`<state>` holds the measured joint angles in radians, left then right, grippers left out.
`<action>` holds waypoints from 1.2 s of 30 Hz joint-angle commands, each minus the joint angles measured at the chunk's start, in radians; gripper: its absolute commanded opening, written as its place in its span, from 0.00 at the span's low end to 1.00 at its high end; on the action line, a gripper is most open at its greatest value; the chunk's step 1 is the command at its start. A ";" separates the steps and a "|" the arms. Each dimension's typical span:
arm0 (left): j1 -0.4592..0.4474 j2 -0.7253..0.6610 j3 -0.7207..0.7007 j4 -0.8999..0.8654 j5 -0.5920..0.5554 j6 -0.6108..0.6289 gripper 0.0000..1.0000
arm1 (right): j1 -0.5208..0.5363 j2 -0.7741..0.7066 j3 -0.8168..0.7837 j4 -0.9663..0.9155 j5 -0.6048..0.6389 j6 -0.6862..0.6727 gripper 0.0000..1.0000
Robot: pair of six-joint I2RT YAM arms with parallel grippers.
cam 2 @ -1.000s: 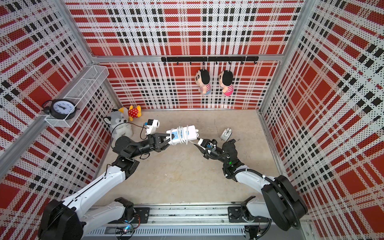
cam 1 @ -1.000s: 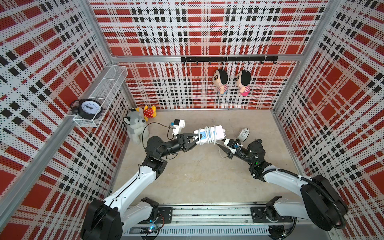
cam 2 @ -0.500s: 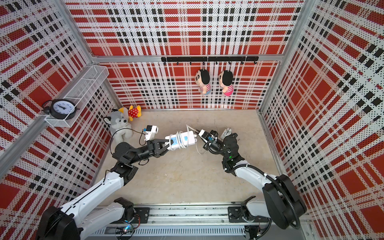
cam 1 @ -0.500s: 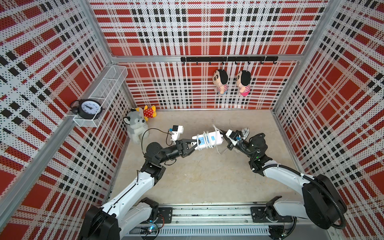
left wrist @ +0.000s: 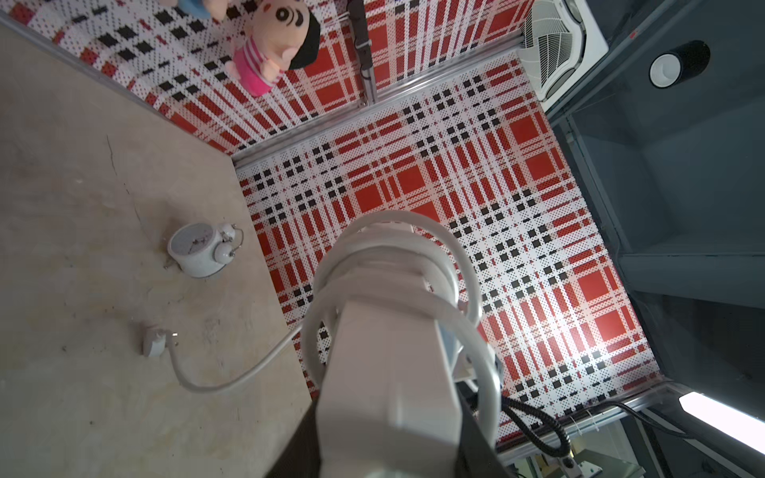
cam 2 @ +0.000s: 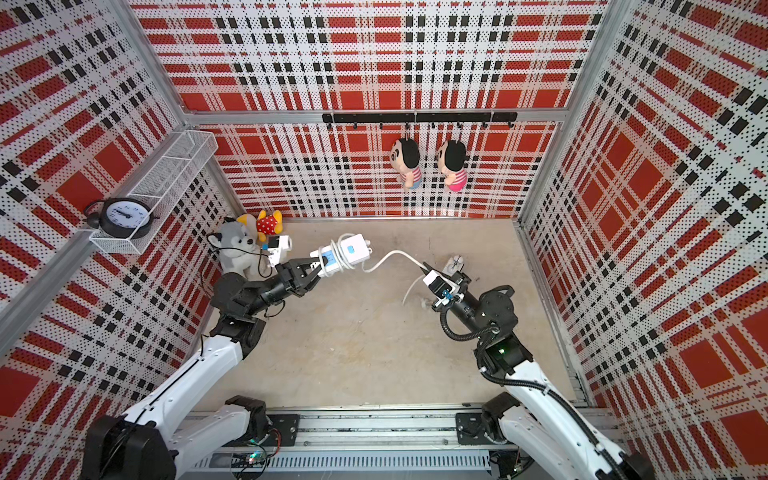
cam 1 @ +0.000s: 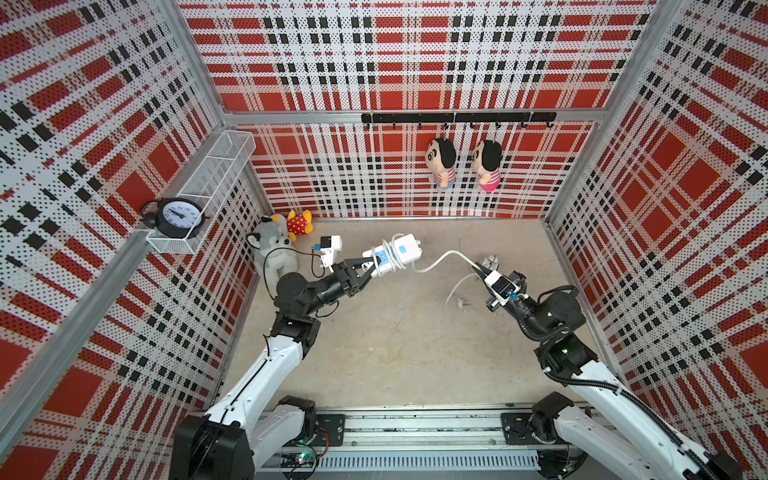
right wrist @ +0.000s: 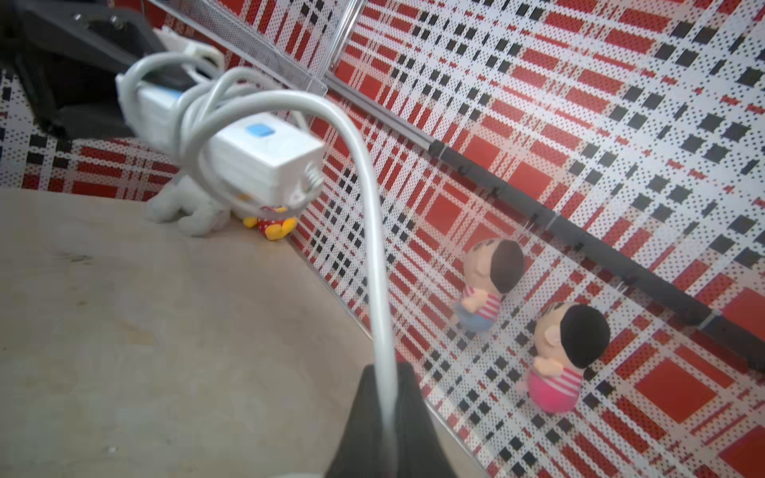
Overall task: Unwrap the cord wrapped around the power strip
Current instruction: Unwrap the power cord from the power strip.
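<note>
The white power strip [cam 1: 400, 250] [cam 2: 348, 250] hangs above the floor, with my left gripper [cam 1: 368, 266] [cam 2: 318, 264] shut on its near end. In the left wrist view the strip [left wrist: 389, 372] fills the space between the jaws. Loops of the white cord [left wrist: 455, 256] are still wound around its middle. A free length of cord [cam 1: 440, 259] [cam 2: 388, 257] arcs rightwards to my right gripper [cam 1: 478, 270] [cam 2: 424, 266], which is shut on it. The right wrist view shows the cord [right wrist: 372, 231] pinched in that gripper [right wrist: 387, 397]. The plug [left wrist: 154, 341] lies on the floor.
A small white alarm clock [cam 1: 490, 261] [left wrist: 198, 248] stands on the floor just behind my right gripper. A grey husky plush [cam 1: 272, 249] and a yellow-red plush [cam 1: 299, 222] sit in the back left corner. Two dolls [cam 1: 442, 166] hang on the back wall.
My right gripper has shut on the cord and moved right, away from the strip, drawing out a length of cord. The left gripper has carried the strip slightly left and back.
</note>
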<state>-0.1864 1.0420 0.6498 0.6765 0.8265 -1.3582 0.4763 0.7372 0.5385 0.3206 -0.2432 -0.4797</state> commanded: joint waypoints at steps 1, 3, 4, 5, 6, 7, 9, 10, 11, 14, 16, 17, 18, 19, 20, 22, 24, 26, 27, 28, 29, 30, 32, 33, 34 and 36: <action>0.041 0.015 0.084 0.040 -0.013 0.030 0.00 | 0.035 -0.038 -0.030 -0.245 0.016 -0.027 0.00; 0.053 0.033 0.127 0.039 -0.007 0.025 0.00 | 0.088 -0.006 -0.017 -0.321 0.039 -0.005 0.00; 0.053 0.040 0.147 0.038 -0.005 0.021 0.00 | 0.125 0.028 -0.007 -0.348 0.058 -0.004 0.00; 0.053 0.045 0.164 0.039 -0.002 0.018 0.00 | 0.155 0.059 0.002 -0.365 0.074 -0.003 0.00; 0.052 0.048 0.184 0.039 -0.002 0.016 0.00 | 0.183 0.103 0.015 -0.378 0.093 -0.002 0.00; 0.049 0.049 0.199 0.039 -0.002 0.014 0.00 | 0.199 0.148 0.027 -0.378 0.110 0.007 0.00; 0.037 0.049 0.216 0.039 -0.004 0.010 0.00 | 0.202 0.224 0.040 -0.338 0.134 0.037 0.00; 0.031 0.047 0.219 0.039 -0.004 0.006 0.00 | 0.202 0.254 0.040 -0.312 0.143 0.047 0.00; 0.026 0.044 0.220 0.040 -0.004 0.003 0.00 | 0.202 0.282 0.039 -0.274 0.157 0.061 0.00; 0.016 0.035 0.218 0.042 0.003 -0.002 0.00 | 0.201 0.372 0.039 -0.172 0.217 0.085 0.00; 0.015 0.025 0.213 0.050 0.006 -0.008 0.00 | 0.200 0.438 0.046 -0.131 0.271 0.092 0.00; 0.013 0.023 0.212 0.060 0.009 -0.016 0.00 | 0.198 0.483 0.056 -0.123 0.295 0.098 0.00; 0.012 0.021 0.211 0.079 0.014 -0.026 0.00 | 0.196 0.528 0.072 -0.128 0.310 0.107 0.00; 0.013 0.020 0.210 0.098 0.018 -0.039 0.00 | 0.195 0.565 0.087 -0.138 0.312 0.118 0.01; 0.013 0.020 0.212 0.109 0.022 -0.048 0.00 | 0.193 0.600 0.102 -0.147 0.305 0.129 0.04; 0.014 0.019 0.221 0.115 0.029 -0.053 0.00 | 0.190 0.639 0.110 -0.134 0.289 0.153 0.19; 0.014 0.016 0.223 0.115 0.036 -0.053 0.00 | 0.185 0.625 0.102 -0.100 0.255 0.193 0.52; 0.015 0.016 0.218 0.115 0.039 -0.054 0.00 | 0.176 0.557 0.079 -0.054 0.193 0.230 0.67; 0.015 0.016 0.212 0.115 0.039 -0.052 0.00 | 0.161 0.500 0.058 -0.023 0.145 0.264 0.77; 0.015 0.017 0.206 0.116 0.041 -0.051 0.00 | 0.145 0.446 0.043 -0.005 0.094 0.302 0.83; 0.015 0.016 0.201 0.116 0.043 -0.049 0.00 | 0.120 0.382 0.025 0.009 0.024 0.343 0.91; 0.014 0.016 0.195 0.116 0.042 -0.048 0.00 | 0.099 0.328 0.008 0.026 -0.018 0.382 0.95; 0.010 0.016 0.185 0.115 0.045 -0.045 0.00 | 0.069 0.222 -0.014 0.006 -0.020 0.465 1.00; 0.008 0.015 0.182 0.115 0.046 -0.045 0.00 | 0.062 0.186 -0.010 -0.029 0.012 0.504 1.00; 0.005 0.016 0.181 0.116 0.050 -0.044 0.00 | 0.059 0.158 0.011 -0.099 0.071 0.561 1.00; 0.001 0.016 0.180 0.117 0.057 -0.044 0.00 | 0.059 0.159 0.065 -0.239 0.185 0.689 0.99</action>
<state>-0.1764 1.0790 0.8326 0.7311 0.8680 -1.4082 0.5396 0.8963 0.5594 0.2249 -0.1406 0.0002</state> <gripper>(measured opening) 0.352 0.994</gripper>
